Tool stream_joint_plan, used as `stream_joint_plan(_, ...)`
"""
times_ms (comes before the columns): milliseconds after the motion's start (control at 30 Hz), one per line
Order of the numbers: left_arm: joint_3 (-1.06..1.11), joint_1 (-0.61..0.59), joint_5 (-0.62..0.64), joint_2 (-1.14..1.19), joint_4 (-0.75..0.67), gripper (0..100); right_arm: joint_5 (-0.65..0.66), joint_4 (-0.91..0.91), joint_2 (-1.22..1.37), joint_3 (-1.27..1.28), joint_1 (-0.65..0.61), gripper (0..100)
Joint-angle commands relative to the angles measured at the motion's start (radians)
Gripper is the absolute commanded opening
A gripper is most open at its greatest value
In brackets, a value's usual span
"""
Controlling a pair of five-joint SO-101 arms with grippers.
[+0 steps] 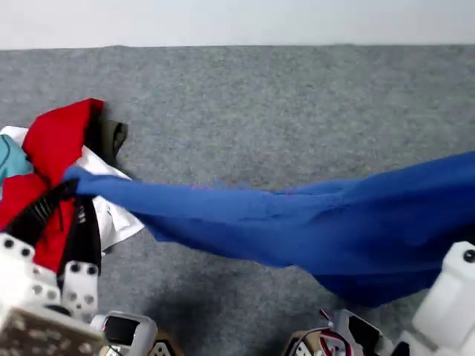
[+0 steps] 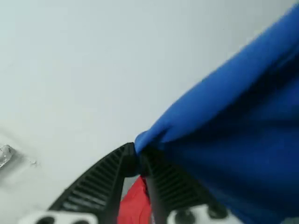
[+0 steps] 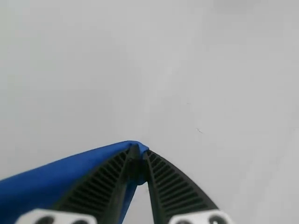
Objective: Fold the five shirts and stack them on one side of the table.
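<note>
- Pinching one corner of the blue shirt (image 1: 297,222), the left gripper (image 1: 74,190) has its black ribbed fingers (image 2: 100,179) closed tight on the cloth. In the left wrist view the fabric bunches right at the tips.
- Right gripper (image 3: 139,157) is clamped the same way on another edge of the blue shirt, with a thin fold of blue caught between its tips.
- Blue shirt is strung out between the two arms, lifted off the grey table (image 1: 282,104). It runs from the left gripper across to the right edge of the high view. Its fullest part sags toward the front right, and a shadow lies on the table under it.
- Pile at the table's left side:
  - red shirt (image 1: 56,137) on top
  - white shirt (image 1: 115,215) spread beneath it
  - teal garment (image 1: 9,159) at the very edge
  - dark olive garment (image 1: 113,137) touching the red one on its far side
- Left gripper hangs above this pile; red cloth shows between its fingers in the left wrist view.
- Right arm's white body (image 1: 449,297) sits at the front right, just beside the hanging blue cloth.
</note>
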Motion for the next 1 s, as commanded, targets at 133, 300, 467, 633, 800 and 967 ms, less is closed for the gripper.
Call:
stream_joint_plan(133,0.033,-0.008,-0.048,-0.074,-0.032,0,0.011,-0.101,0.004,0.064,0.012,1.0)
stream_joint_plan(300,0.001,-0.008,-0.048,-0.066,-0.138,0,0.011,-0.127,0.001,0.081,0.012,1.0)
stream_joint_plan(467,0.071,-0.006,-0.048,-0.064,-0.152,0,0.002,-0.105,0.019,0.150,0.008,1.0)
stream_joint_plan(633,0.214,-0.006,-0.048,-0.064,-0.155,0,-0.069,-0.104,0.033,0.328,0.007,1.0)
stream_joint_plan(800,0.412,-0.006,-0.048,-0.072,-0.272,0,-0.089,-0.113,0.033,0.529,-0.088,1.0)
stream_joint_plan(967,0.641,-0.006,-0.044,-0.068,-0.494,0,-0.089,-0.211,0.033,0.750,-0.168,1.0)
